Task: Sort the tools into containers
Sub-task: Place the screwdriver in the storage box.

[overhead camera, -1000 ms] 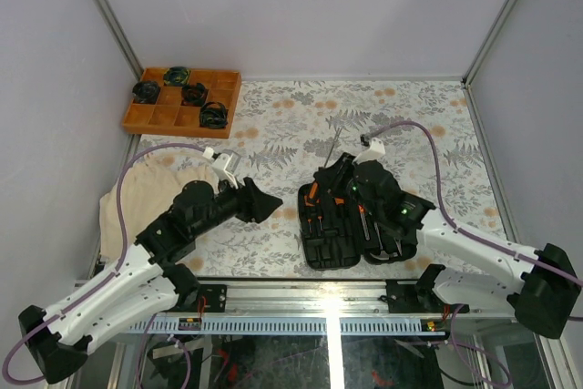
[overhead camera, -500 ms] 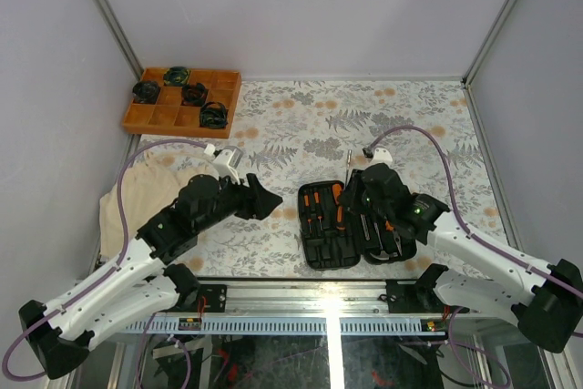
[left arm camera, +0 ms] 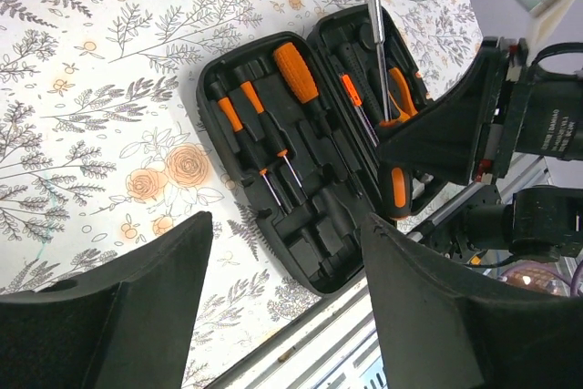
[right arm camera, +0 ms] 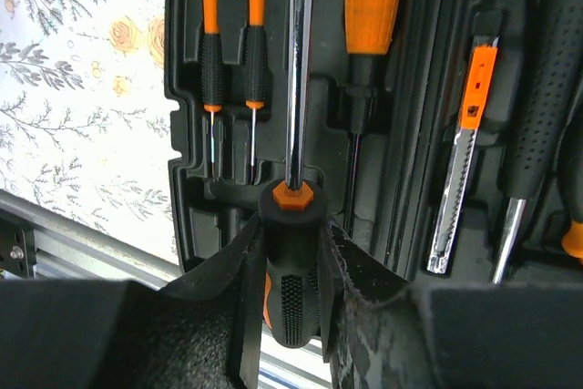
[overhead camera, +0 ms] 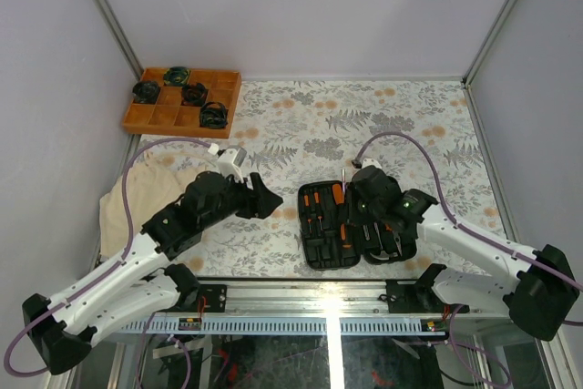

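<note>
1. Table [overhead camera: 301, 125]: floral cover. Tray [overhead camera: 137, 121] with coils at the far left corner, beige cloth [overhead camera: 146, 196] near left. None of these bear on the move.
2. Case [overhead camera: 317, 252]: lies open and flat, near the near edge and a little right of centre. Its left half has several screwdrivers seated, handles at the far end and tips pointing near. Some moulded slots in the near part look unfilled.
3. Left gripper [left arm camera: 287, 225]: just left of the case and clear of it. Fingers part open, nothing between them, touching nothing. It faces the case from the left.
4. Right gripper [right arm camera: 290, 252]: over the case, coming in from the near right. This is the nearer arm and the working one. Fingers are clamped on the black handle of a screwdriver [right arm camera: 296, 88], just behind the orange collar.
5. Held screwdriver: long axis runs near to far, parallel with the seated ones but reversed, handle near and tip far. In the wrist view the shaft passes between two thin screwdrivers on the left and a fat orange-handled one on the right.
6. Judgement: the target slot lies straight below the shaft, so the move is mostly a lowering. Height above the moulding cannot be told, nor whether that slot accepts this orientation.
</note>
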Tool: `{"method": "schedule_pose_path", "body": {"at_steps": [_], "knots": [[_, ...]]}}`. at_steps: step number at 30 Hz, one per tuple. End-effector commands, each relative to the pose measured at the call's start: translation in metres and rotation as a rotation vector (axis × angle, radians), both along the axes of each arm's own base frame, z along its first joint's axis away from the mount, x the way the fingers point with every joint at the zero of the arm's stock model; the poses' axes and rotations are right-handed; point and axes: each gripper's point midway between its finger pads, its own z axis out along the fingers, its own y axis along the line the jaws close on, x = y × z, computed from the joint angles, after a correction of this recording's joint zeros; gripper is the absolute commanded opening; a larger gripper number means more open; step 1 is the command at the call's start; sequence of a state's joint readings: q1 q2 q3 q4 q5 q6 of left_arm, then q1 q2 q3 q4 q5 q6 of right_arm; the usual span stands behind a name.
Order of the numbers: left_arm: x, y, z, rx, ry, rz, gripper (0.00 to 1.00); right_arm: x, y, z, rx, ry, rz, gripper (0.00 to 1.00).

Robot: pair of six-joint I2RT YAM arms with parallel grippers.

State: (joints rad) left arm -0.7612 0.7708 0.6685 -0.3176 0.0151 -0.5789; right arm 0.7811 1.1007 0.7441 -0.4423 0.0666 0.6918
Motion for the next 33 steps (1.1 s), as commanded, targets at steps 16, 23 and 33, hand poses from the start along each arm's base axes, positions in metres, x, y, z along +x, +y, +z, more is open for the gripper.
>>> {"method": "schedule_pose_path", "body": {"at_steps": [16,23,33], "knots": [[0.000,0.004,0.012,0.031,-0.043,-0.036,0.66,-0.020,0.026,-0.038,0.065,0.100,0.020,0.02],[0.000,0.004,0.013,0.030,-0.046,-0.034,0.66,-0.026,0.027,-0.052,0.018,0.128,0.042,0.03],[0.000,0.003,0.013,0.032,-0.045,-0.039,0.66,-0.037,0.022,-0.066,-0.038,0.186,0.074,0.13]]}}
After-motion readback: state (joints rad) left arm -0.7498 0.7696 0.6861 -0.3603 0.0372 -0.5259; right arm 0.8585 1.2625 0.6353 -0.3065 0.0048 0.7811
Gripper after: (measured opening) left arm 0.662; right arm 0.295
